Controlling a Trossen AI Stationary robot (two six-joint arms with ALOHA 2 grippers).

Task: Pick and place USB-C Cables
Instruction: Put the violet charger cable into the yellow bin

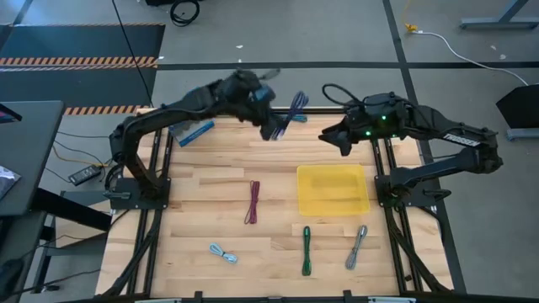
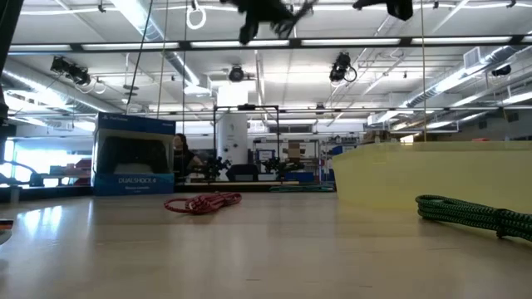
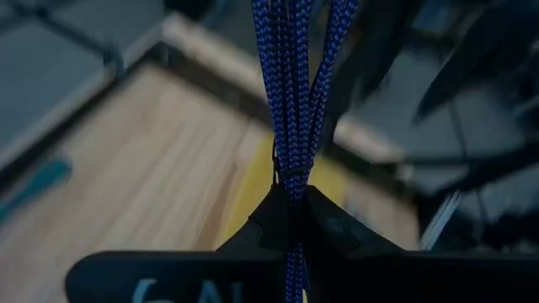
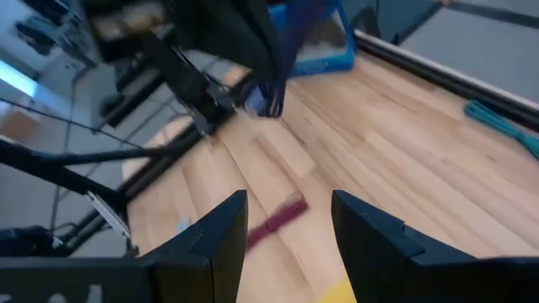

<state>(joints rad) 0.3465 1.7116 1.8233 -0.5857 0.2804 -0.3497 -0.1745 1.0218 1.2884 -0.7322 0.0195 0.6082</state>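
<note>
My left gripper (image 1: 276, 126) is high over the table's far edge, shut on a purple-blue braided cable bundle (image 1: 296, 108), which also shows in the left wrist view (image 3: 290, 84). My right gripper (image 1: 338, 140) hovers open just to its right, beyond the yellow tray (image 1: 333, 189), and touches nothing; its fingers (image 4: 227, 227) are spread apart. Flat on the wood lie a maroon cable (image 1: 253, 202), a green one (image 1: 306, 250), a grey one (image 1: 356, 247) and a light blue one (image 1: 223, 252). A teal cable (image 4: 505, 126) shows in the right wrist view. My left gripper pinches the purple cable bundle between its two fingers (image 3: 328, 223), near one end of the bundle (image 3: 290, 181). Most of the bundle sticks out past the fingertips. The cable is lifted clear, far above the table (image 2: 299, 10).
A blue box (image 1: 194, 132) stands near the far left edge and shows in the low view (image 2: 133, 154). The yellow tray's wall (image 2: 432, 174) rises right of centre. Black frame rails (image 1: 392, 177) border the wooden top. Bare wood lies between the maroon cable and the box.
</note>
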